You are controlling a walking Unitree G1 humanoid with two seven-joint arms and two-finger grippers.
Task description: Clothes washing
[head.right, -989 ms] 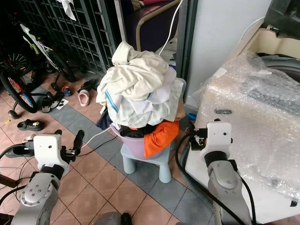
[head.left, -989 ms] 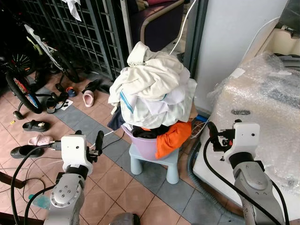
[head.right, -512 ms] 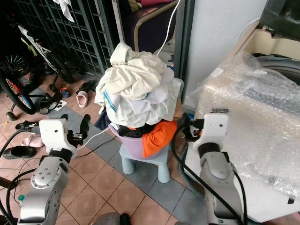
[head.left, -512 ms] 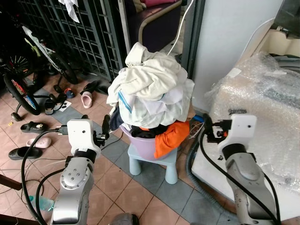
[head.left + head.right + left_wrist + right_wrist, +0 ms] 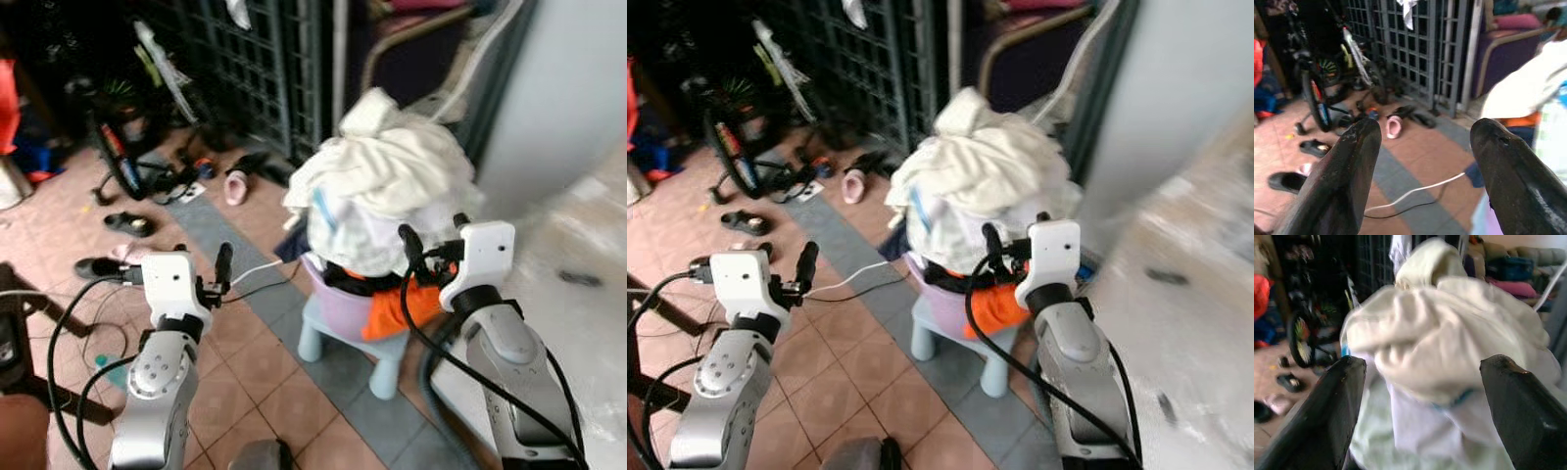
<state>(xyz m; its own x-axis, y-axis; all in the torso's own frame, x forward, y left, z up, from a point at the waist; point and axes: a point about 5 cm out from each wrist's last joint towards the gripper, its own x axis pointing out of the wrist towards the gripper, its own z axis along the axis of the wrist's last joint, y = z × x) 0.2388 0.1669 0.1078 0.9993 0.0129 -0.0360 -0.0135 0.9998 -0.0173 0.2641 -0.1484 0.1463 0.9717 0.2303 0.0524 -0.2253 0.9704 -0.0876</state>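
The laundry [image 5: 382, 186] is heaped high in a purple basin [image 5: 338, 304] on a pale blue stool [image 5: 377, 352], which lifts the pile within arm's reach. The right gripper [image 5: 1418, 401] is level with the pile and just short of it, fingers spread wide to take a handful. The left gripper [image 5: 1422, 171], also spread and holding nothing, waits beside the basin over the tiled floor [image 5: 245, 362]. A bicycle [image 5: 118, 147] and sandals [image 5: 127, 223] lie beyond. No writing can be read.
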